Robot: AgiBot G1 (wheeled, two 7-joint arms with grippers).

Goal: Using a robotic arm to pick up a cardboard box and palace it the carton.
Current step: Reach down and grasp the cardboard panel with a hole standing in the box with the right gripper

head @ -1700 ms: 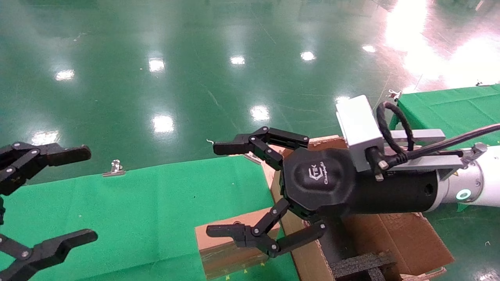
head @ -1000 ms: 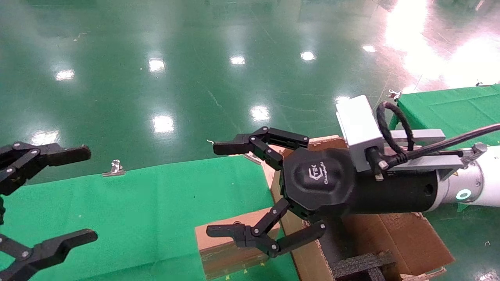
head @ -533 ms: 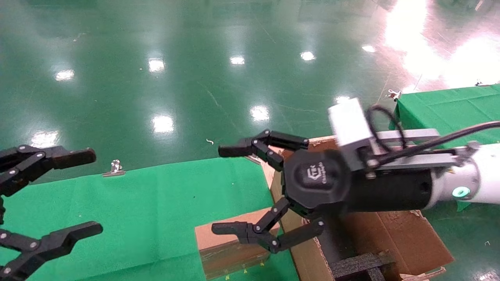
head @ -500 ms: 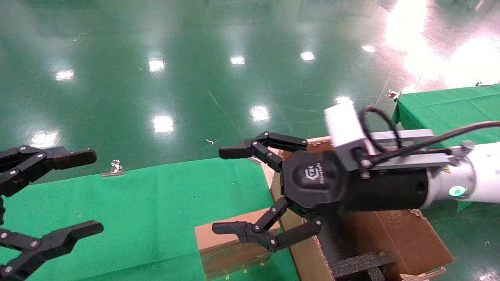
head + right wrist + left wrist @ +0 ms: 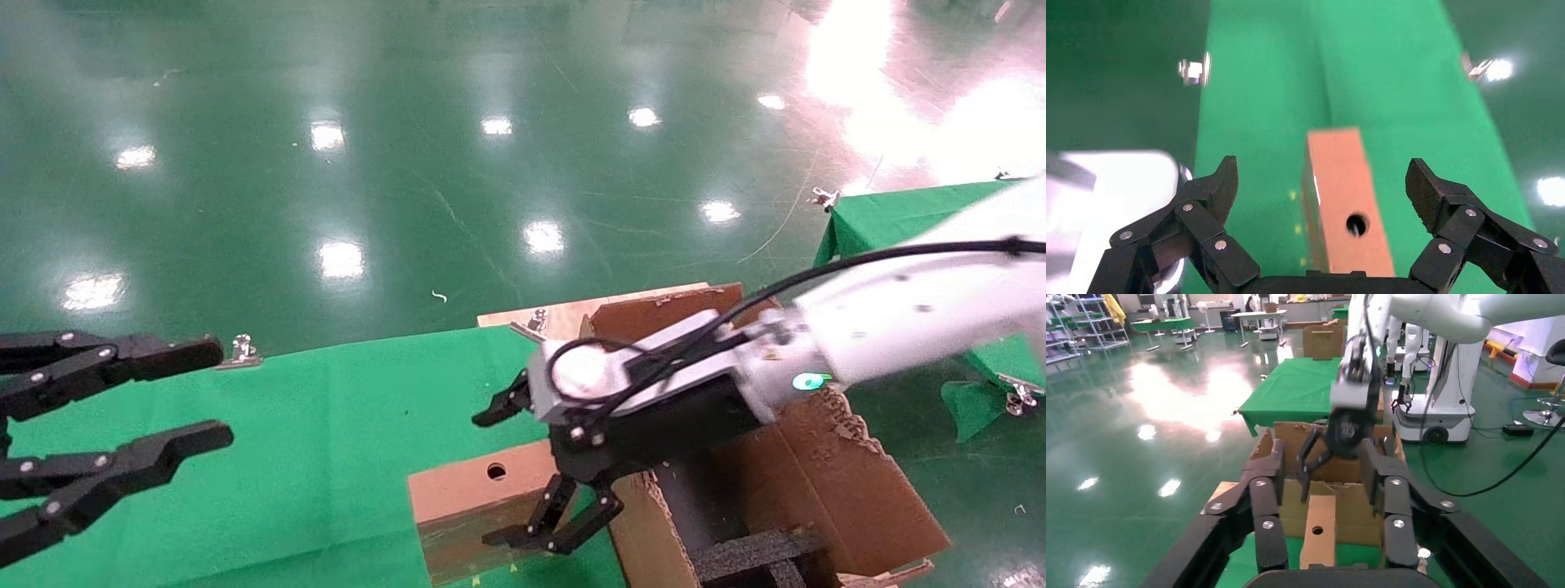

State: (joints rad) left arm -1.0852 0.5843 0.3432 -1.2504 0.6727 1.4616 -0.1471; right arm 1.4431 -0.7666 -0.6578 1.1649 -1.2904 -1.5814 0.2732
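Note:
The cardboard box (image 5: pixel 470 490), small, flat and brown with a round hole, lies on the green cloth beside the carton (image 5: pixel 825 482). The carton is large, with ragged flaps and black foam (image 5: pixel 752 555) inside. The robotic arm (image 5: pixel 891 322) reaches in from the right. Its gripper, my right gripper (image 5: pixel 486 480), points down over the box, open, fingers straddling it without touching. In the right wrist view the box (image 5: pixel 1343 196) lies between the spread fingers of that gripper (image 5: pixel 1321 177). My left gripper (image 5: pixel 214 394) hovers open at the left. The left wrist view looks between its fingers (image 5: pixel 1322 459) at the box (image 5: pixel 1318 530) and carton (image 5: pixel 1355 508).
A green cloth (image 5: pixel 286 425) covers the table, held by metal clips (image 5: pixel 243 351). A second green-covered table (image 5: pixel 899 216) stands at the right, past the carton. Glossy green floor (image 5: pixel 409 163) lies beyond the table's far edge.
My right gripper has turned at the wrist and come down from above the carton to just over the small box. The left gripper's fingers have drifted inward and stand a little closer together.

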